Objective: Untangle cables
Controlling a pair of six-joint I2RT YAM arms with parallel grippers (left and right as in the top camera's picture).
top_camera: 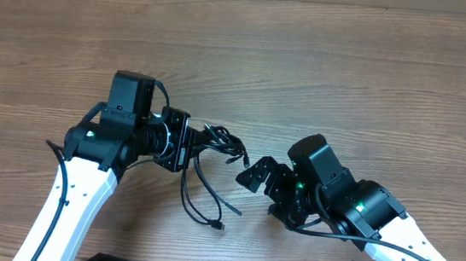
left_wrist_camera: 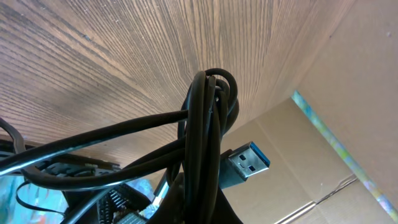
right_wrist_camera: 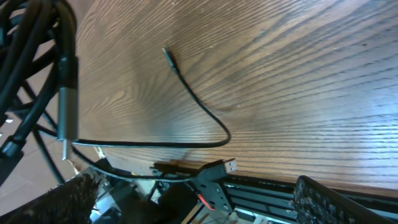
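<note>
The cables (top_camera: pixel 219 143) are thin black cords bunched into a knot, with loose strands trailing toward the front edge to a small plug (top_camera: pixel 218 226). My left gripper (top_camera: pixel 195 141) is shut on the bunch from the left. In the left wrist view the looped cords (left_wrist_camera: pixel 210 118) rise from between my left gripper's (left_wrist_camera: pixel 202 208) jaws, and a USB plug with a blue insert (left_wrist_camera: pixel 249 163) sticks out to the right. My right gripper (top_camera: pixel 256 189) stands open just right of the knot. In its view one loose cord (right_wrist_camera: pixel 205 112) curves over the wood, and its fingers (right_wrist_camera: pixel 326 202) hold nothing.
A wood-grain table (top_camera: pixel 325 62) carries everything. Cardboard (left_wrist_camera: pixel 348 143) shows beyond the table edge in the left wrist view. A dark rail (right_wrist_camera: pixel 280 190) runs along the front edge, near a second USB plug (right_wrist_camera: pixel 225 167). Both white arms (top_camera: pixel 71 209) reach in from the front.
</note>
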